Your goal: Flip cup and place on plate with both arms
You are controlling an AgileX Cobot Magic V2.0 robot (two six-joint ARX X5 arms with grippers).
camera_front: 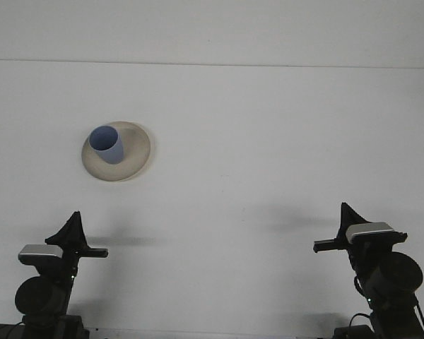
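Observation:
A blue cup [106, 145] stands upright, mouth up, on the left part of a beige plate [137, 159] at the left of the white table. My left gripper [76, 236] sits low near the front edge, well below the plate and apart from it. At the front right my right gripper [341, 227] is far from the cup. Neither gripper holds anything.
The white table [268, 141] stretches back to a pale wall, with its far edge running across the top of the view. Both arm bases rise from the table's front edge.

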